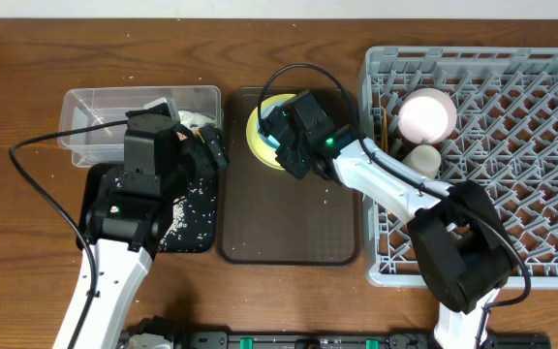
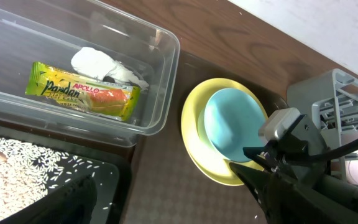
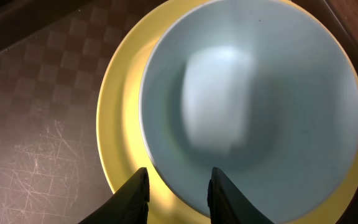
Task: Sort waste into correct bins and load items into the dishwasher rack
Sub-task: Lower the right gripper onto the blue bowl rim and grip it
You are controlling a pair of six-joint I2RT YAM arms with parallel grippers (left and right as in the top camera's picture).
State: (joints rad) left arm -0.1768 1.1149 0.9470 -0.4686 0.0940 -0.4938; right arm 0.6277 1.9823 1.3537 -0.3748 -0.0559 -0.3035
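The right gripper (image 3: 178,198) hangs with fingers apart over the rim of the light blue round bowl (image 3: 247,112), which sits in the yellow-green round plate (image 3: 120,118) on the dark brown serving tray (image 3: 36,124). I judge that the bowl goes next to the grey plastic dishwasher rack (image 1: 511,116), so the fingers must close on its rim. The clear plastic tub (image 2: 160,81) holds the yellow-green snack wrapper (image 2: 82,92) and white tissue (image 2: 101,64), and the shallow black tray (image 1: 200,228) holds rice scraps (image 2: 11,174). The left gripper (image 1: 211,145) is open.

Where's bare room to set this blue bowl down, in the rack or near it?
The rack is free across its right half, beyond the white bowl and cup crowding its far-left corner. The brown tray is bare nearer than the plate.
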